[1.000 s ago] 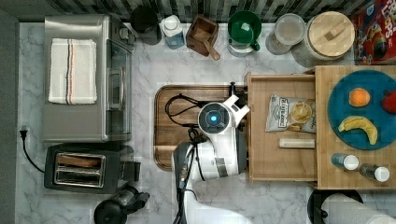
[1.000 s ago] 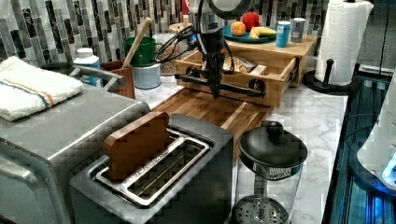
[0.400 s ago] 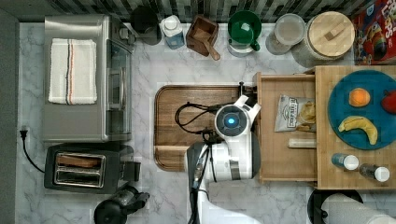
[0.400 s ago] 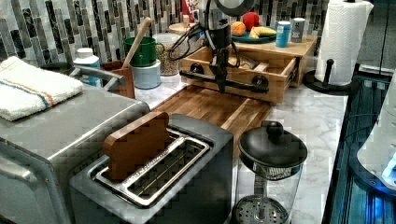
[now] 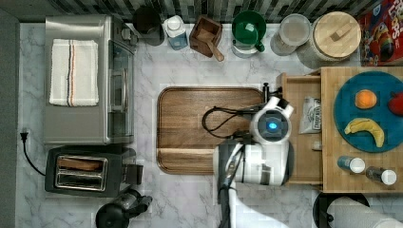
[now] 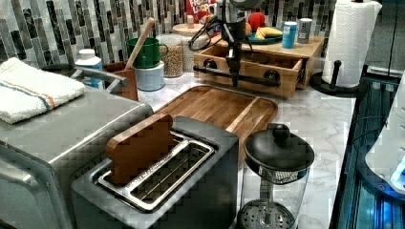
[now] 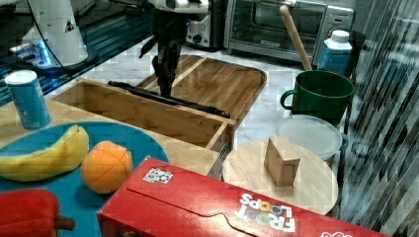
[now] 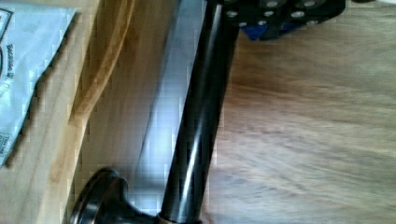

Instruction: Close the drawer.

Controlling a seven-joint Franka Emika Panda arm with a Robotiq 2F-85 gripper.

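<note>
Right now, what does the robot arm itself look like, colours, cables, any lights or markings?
The arm has a glossy white shell with dark grey joint bands. Seen in the top view, its wrist ends in a round white cap with a glowing blue light at the centre. A black cable loops out from the wrist. The gripper is black and narrow. No readable markings show on the arm.

Marble counter (image 5: 190,199): toaster oven (image 5: 88,78) and toaster (image 5: 90,170) on the top view's left, walnut board (image 5: 204,128) lying mid-counter, green mug (image 5: 248,29), glass jar (image 5: 293,32) and salt box (image 5: 206,35) lined along the backsplash.
</note>
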